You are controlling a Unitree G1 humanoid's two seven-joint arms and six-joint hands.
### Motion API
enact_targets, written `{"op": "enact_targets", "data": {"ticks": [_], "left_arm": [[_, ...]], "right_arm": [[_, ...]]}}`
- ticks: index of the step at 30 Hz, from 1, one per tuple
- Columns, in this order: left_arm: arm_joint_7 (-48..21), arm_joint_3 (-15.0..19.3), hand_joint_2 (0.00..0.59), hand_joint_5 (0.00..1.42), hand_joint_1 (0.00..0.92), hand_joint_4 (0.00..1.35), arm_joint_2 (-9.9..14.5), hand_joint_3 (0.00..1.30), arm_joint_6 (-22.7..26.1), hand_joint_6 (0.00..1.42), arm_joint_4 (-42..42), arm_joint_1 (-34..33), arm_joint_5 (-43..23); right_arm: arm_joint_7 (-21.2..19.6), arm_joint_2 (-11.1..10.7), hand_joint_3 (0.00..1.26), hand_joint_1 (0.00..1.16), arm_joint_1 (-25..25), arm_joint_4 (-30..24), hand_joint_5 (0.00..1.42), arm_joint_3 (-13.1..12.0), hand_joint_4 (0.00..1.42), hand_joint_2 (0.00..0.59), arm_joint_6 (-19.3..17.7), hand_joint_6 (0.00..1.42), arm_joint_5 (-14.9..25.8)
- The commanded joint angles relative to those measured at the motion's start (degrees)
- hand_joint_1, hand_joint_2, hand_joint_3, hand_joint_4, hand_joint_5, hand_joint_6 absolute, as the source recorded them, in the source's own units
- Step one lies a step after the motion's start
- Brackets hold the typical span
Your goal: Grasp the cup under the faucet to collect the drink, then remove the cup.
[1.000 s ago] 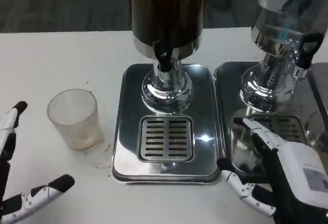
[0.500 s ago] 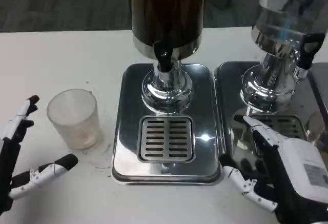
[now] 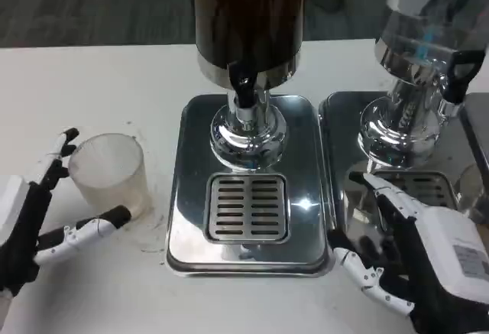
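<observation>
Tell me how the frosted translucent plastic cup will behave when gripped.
The frosted translucent plastic cup looks empty, so probably light and easily tipped. Its thin-looking walls may flex under a hard squeeze. It stands upright, so rolling seems unlikely.

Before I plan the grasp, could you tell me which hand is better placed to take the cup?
Left. The left hand is open right beside the cup; the right hand is beyond the drip tray.

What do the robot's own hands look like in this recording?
The left hand has a white back, a black palm area and slim white fingers with black tips. The right hand has a bulkier white back bearing a small printed label, with white-and-black fingers.
</observation>
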Motion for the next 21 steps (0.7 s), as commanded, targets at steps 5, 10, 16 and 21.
{"op": "enact_targets", "data": {"ticks": [5, 10, 16, 21], "left_arm": [[-0.5, -2.0, 0.0, 0.29, 0.07, 0.14, -0.4, 0.05, 0.9, 0.22, 6.6, -5.2, -1.3], [-0.6, -4.0, 0.0, 0.28, 0.07, 0.14, -0.5, 0.04, 2.1, 0.22, 10.3, -8.3, -0.6], [-0.6, -6.4, 0.0, 0.28, 0.068, 0.14, -0.7, 0.04, 1.8, 0.22, 15.2, -11.9, -0.6], [-0.4, -8.2, 0.0, 0.28, 0.067, 0.15, -0.5, 0.03, 1.1, 0.22, 18.1, -14.2, -0.1]], "right_arm": [[-0.4, 0.2, 0.2, 0.27, 1.8, -2.1, 0.25, -0.6, 0.17, 0.341, 0.1, 0.24, 0.0], [-0.4, 0.3, 0.2, 0.28, 2.5, -2.7, 0.25, -0.8, 0.18, 0.344, 0.3, 0.24, 0.0], [-0.6, 0.6, 0.2, 0.28, 2.7, -3.0, 0.25, -1.0, 0.18, 0.348, 0.4, 0.24, -0.1], [-0.7, 0.7, 0.2, 0.28, 2.8, -3.0, 0.25, -1.1, 0.18, 0.349, 0.2, 0.25, 0.0]]}}
